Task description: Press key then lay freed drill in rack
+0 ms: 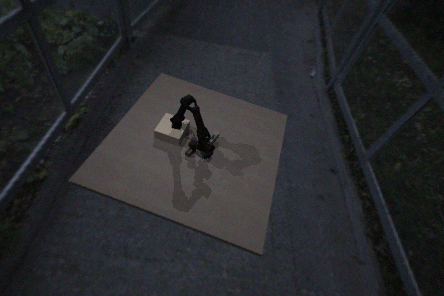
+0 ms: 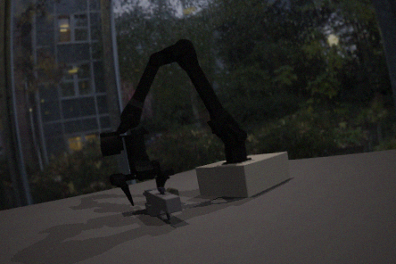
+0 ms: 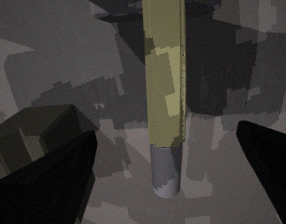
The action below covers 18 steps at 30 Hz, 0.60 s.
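My gripper (image 2: 147,198) is wide open and empty. It hangs low, its fingertips just above and beside a small grey block (image 2: 162,203). In the wrist view a long yellow bar (image 3: 163,95) with a round grey end (image 3: 166,170) runs down the middle between the spread black fingers, touching neither. It looks like the drill, but I cannot tell for sure. A dark olive block (image 3: 36,125), perhaps the rack, stands by the left finger. I cannot make out the key in the dim light.
The arm's base stands on a cream box (image 1: 167,134) (image 2: 268,172) close to the small parts. All stand on a square brown board (image 1: 235,202). Shadows of the arm fall across the board.
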Each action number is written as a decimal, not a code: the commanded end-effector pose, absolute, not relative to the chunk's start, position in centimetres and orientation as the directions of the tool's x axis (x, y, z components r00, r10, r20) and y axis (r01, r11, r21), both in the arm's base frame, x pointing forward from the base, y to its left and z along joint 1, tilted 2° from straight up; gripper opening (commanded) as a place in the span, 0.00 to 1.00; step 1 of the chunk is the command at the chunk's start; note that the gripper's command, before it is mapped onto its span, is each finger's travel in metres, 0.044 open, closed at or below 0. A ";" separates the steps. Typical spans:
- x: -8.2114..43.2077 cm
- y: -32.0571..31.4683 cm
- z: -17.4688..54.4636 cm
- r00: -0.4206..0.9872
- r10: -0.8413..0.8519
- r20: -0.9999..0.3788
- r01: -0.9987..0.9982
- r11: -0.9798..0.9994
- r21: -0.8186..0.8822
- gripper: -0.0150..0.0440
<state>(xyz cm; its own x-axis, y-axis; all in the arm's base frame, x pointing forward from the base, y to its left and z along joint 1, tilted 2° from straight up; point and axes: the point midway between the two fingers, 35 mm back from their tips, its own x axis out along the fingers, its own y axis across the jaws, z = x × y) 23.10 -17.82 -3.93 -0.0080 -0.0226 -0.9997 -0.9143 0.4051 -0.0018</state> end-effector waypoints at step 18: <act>23.5 -16.9 -4.3 -0.011 -0.022 -1.000 -0.913 0.407 0.002 1.00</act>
